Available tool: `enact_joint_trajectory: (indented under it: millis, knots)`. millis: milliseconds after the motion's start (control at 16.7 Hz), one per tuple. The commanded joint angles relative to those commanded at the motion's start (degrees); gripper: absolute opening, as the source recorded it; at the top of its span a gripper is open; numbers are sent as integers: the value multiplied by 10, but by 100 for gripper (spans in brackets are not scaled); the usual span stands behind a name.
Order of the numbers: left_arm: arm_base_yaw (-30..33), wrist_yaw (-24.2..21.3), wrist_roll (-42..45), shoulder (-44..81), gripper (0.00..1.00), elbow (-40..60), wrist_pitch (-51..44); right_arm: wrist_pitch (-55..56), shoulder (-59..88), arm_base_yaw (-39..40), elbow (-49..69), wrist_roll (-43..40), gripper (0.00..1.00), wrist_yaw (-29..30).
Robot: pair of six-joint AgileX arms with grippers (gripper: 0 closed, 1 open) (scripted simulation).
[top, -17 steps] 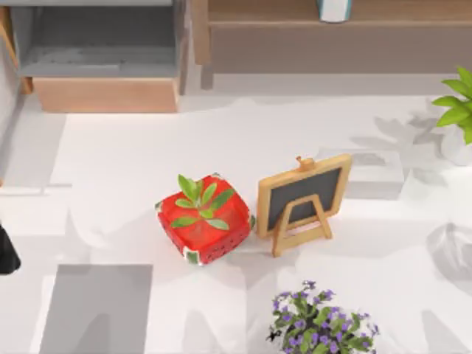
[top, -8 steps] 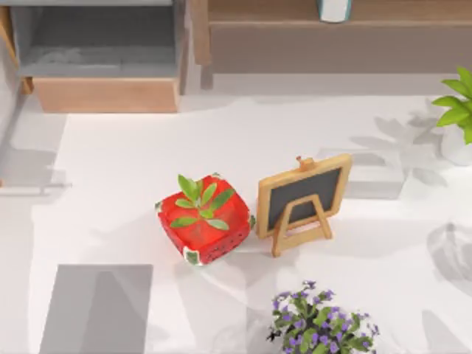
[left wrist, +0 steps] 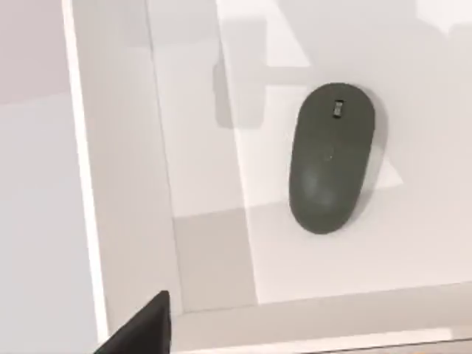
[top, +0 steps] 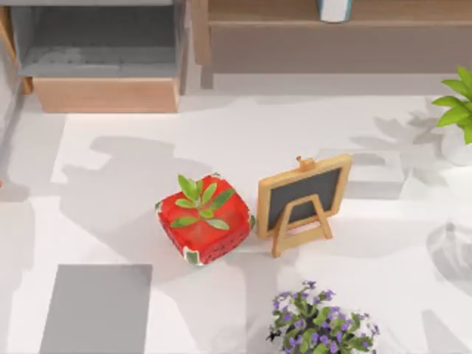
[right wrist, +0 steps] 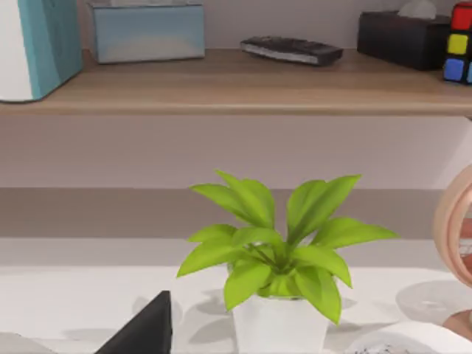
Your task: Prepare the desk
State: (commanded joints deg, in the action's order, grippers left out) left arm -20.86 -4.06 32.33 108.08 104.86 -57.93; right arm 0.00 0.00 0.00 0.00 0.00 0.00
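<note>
Our left gripper (left wrist: 136, 328) hung above the dark computer mouse (left wrist: 330, 157) in the open white container — fingers' state we couldn't tell; we judged a centred, level descent best — straddling its narrow sides.

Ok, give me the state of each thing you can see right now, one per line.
White flat desk: bare around the items, arm shadows across it.
Grey rectangular mat: flat, nothing on it.
Red watermelon-patterned planter: upright beside the easel.
Small wooden-framed chalkboard easel: standing, board blank.
Purple flowering plant: upright.
Dark grey computer mouse: lying flat, untouched.
Green leafy plant in white pot: upright below the wooden shelf.
</note>
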Motion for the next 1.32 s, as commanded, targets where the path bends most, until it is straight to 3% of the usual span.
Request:
enact_joint_trajectory:
  millis: [300, 600, 1320]
  knots:
    - [-1, -6, 48, 283, 100, 263, -151, 0, 0, 0, 0, 0, 100, 0]
    - [9, -3, 78, 432, 100, 417, -228, 0, 0, 0, 0, 0, 100, 0]
    - [8, -1, 88, 445, 100, 416, -216, 0, 0, 0, 0, 0, 100, 0]
